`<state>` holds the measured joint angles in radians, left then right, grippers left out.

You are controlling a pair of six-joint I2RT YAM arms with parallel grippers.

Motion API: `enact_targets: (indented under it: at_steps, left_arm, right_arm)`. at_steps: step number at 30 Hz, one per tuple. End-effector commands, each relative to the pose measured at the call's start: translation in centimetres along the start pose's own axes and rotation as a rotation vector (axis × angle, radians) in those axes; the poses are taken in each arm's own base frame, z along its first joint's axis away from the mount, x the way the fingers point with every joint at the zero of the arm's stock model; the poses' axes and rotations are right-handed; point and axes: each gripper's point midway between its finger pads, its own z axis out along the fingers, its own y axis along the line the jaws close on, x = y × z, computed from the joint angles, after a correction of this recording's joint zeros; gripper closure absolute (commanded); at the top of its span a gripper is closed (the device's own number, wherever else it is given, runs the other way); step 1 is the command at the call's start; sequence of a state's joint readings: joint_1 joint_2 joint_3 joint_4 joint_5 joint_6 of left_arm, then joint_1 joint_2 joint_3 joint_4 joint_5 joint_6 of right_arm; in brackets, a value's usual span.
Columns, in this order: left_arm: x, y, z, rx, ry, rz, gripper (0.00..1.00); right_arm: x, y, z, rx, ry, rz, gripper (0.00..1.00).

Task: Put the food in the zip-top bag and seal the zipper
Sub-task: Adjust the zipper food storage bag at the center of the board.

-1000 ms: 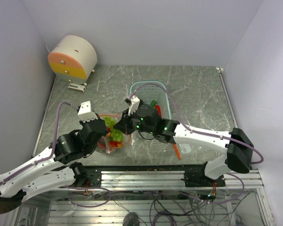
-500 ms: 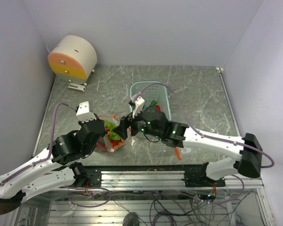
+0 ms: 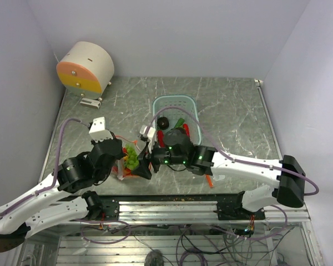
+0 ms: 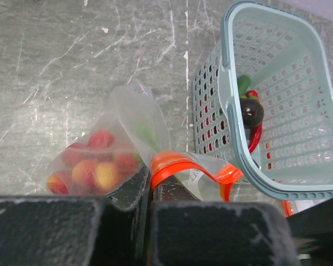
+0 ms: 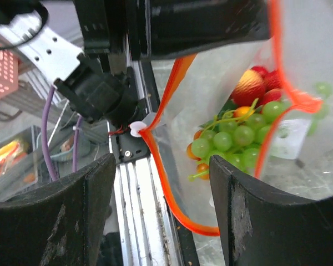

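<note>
My left gripper (image 4: 151, 185) is shut on the orange-red zipper (image 4: 177, 163) of the clear zip-top bag (image 4: 133, 116), holding its mouth up. Red, yellow and green food (image 4: 94, 172) lies inside the bag. In the right wrist view a bunch of green grapes (image 5: 233, 136) shows through the plastic. My right gripper (image 5: 164, 210) is open, its fingers either side of the zipper (image 5: 161, 183) at the bag's near edge. From above, the left gripper (image 3: 121, 163) and the right gripper (image 3: 141, 166) meet at the bag (image 3: 130, 160).
A light-blue mesh basket (image 3: 175, 98) stands behind the bag, holding a dark round piece (image 3: 162, 122) and green and red pieces. An orange piece (image 3: 209, 178) lies on the table under the right arm. A cream and orange drum (image 3: 86, 66) sits at the back left.
The right gripper has opened and swung nearer from the bag's mouth to its near edge. The bag has shifted slightly nearer. The left gripper keeps its hold.
</note>
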<state>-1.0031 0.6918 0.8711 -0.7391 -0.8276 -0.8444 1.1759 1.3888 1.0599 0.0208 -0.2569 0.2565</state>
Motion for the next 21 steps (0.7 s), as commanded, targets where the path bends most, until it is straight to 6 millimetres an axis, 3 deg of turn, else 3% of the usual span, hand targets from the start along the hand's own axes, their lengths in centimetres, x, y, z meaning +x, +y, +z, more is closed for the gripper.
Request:
enact_targets:
  at_steps: [1, 4, 8, 12, 21]
  left_arm:
    - [-2.2, -1.4, -0.5, 0.044, -0.039, -0.031, 0.93]
    - [-2.1, -1.6, -0.3, 0.046, -0.043, -0.028, 0.93]
    - [-1.9, -1.9, 0.0, 0.051, -0.041, -0.027, 0.93]
    - [-1.6, -2.0, 0.1, 0.053, -0.039, -0.027, 0.93]
    - [-1.0, -2.3, 0.6, 0.062, -0.042, -0.047, 0.93]
  right_arm:
    - [0.1, 1.7, 1.5, -0.056, 0.016, 0.000, 0.33]
    - [0.7, 1.0, 2.8, -0.008, 0.021, 0.065, 0.39]
    - [0.6, -0.1, 3.7, 0.055, -0.014, 0.131, 0.39]
    - [0.2, -0.5, 4.1, 0.075, -0.048, 0.180, 0.40]
    - [1.5, -0.5, 5.5, 0.060, -0.049, 0.274, 0.50]
